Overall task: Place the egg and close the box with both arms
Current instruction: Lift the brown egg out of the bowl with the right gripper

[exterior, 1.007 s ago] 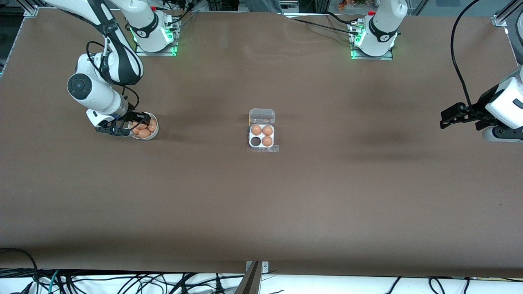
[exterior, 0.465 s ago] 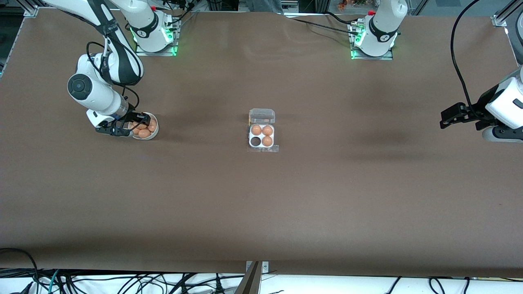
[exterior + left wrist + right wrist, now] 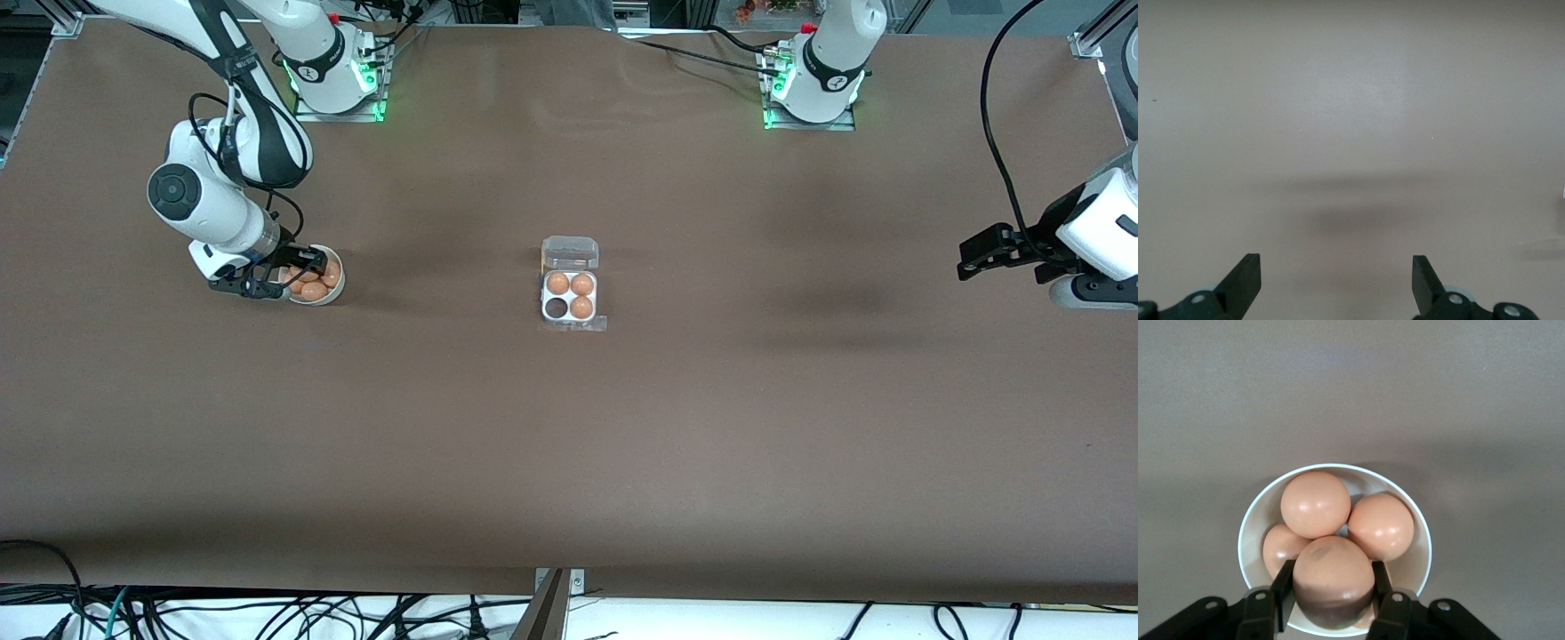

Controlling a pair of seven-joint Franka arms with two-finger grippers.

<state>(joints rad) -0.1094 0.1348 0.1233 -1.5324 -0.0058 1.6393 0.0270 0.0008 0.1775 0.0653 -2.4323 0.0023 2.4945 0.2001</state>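
Note:
The clear box lies in the middle of the table with its lid open; three brown eggs fill its cells and one cell is empty. At the right arm's end, my right gripper hangs over the white bowl, shut on a brown egg, with its fingers against the egg's sides. Other eggs lie in the bowl. My left gripper waits open above bare table at the left arm's end.
Both arm bases stand along the table edge farthest from the front camera. Cables lie along the edge nearest to it. Brown tabletop spreads wide around the box.
My right gripper has tightened on the egg. The left arm and the box have not moved.

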